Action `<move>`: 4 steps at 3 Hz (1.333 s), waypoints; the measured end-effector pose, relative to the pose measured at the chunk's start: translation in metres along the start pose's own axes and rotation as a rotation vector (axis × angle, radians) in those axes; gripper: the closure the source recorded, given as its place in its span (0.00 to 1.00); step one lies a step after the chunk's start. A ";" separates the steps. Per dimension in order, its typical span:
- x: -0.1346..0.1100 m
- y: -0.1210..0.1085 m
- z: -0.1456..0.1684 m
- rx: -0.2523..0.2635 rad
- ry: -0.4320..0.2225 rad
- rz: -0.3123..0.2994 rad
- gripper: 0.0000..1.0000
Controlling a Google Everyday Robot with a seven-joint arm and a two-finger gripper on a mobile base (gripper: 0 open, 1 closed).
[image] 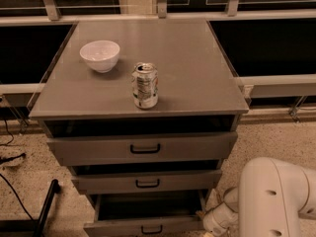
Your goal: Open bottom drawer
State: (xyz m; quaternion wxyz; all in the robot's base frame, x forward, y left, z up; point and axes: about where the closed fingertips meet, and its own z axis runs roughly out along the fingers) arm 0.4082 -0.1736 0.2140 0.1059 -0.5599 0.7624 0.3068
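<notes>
The grey cabinet has three drawer fronts with black bar handles. The bottom drawer (148, 227) is the lowest one, at the bottom edge of the view. It stands pulled out, and its dark inside (148, 206) shows behind the front. My gripper (206, 218) is low at the right end of this drawer, by its front corner. It is mostly hidden behind my white arm (276, 196). The middle drawer (147, 182) and the top drawer (145, 148) each stick out a little.
A white bowl (99, 55) and a drink can (145, 85) stand on the cabinet top (187, 63). A black cable and a dark bar (45, 206) lie on the speckled floor at the left. Window rails run behind the cabinet.
</notes>
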 end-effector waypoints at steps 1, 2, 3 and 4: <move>0.004 0.018 -0.004 -0.084 0.004 0.059 0.00; 0.007 0.027 -0.007 -0.122 0.010 0.090 0.00; 0.010 0.048 -0.016 -0.153 0.021 0.129 0.00; 0.010 0.048 -0.016 -0.153 0.021 0.129 0.00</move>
